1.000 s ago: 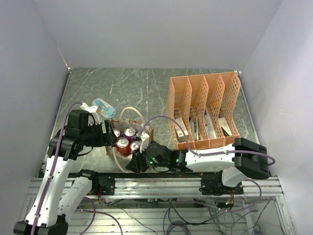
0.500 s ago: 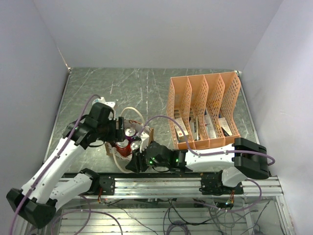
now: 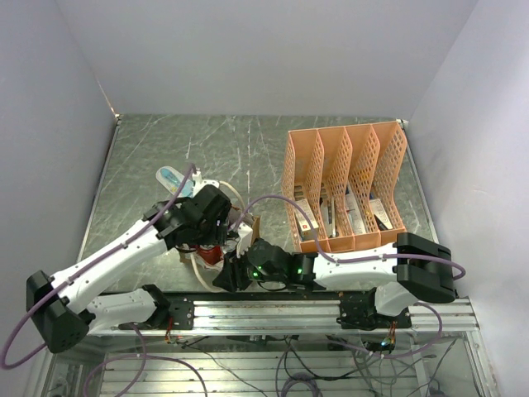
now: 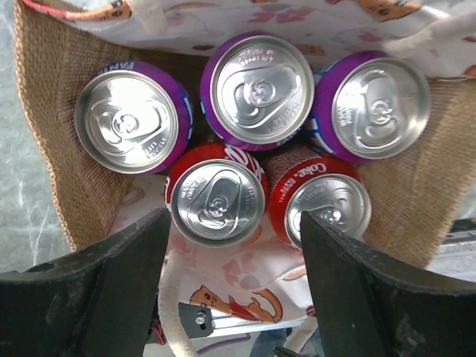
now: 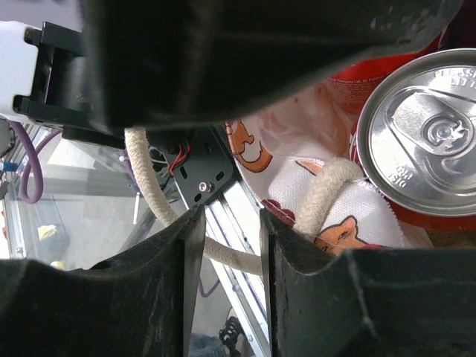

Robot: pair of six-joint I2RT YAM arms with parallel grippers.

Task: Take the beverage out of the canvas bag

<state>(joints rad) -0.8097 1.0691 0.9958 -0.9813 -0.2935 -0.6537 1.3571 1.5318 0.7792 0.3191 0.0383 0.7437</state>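
Note:
The canvas bag [image 4: 52, 149] stands open under my left gripper [image 4: 234, 294], which is open and hovers above it, jaws wide on either side of the near printed wall. Inside stand three purple cans [image 4: 260, 89] and two red cans [image 4: 217, 199]. In the top view the left wrist covers most of the bag [image 3: 252, 225]. My right gripper [image 5: 230, 297] sits at the bag's near side by a red can [image 5: 428, 141]. Its jaws stand a narrow gap apart. A cream handle [image 5: 327, 186] crosses behind that gap, with nothing pinched.
An orange file rack [image 3: 343, 186] holding packets stands to the right of the bag. A pale blue and white item [image 3: 172, 177] lies left of the bag. The rail at the table's near edge [image 3: 273, 310] runs just on the near side of the right gripper.
My left arm has swung from the bag's left side to right over its opening, covering the cans in the top view. The right arm has not moved.

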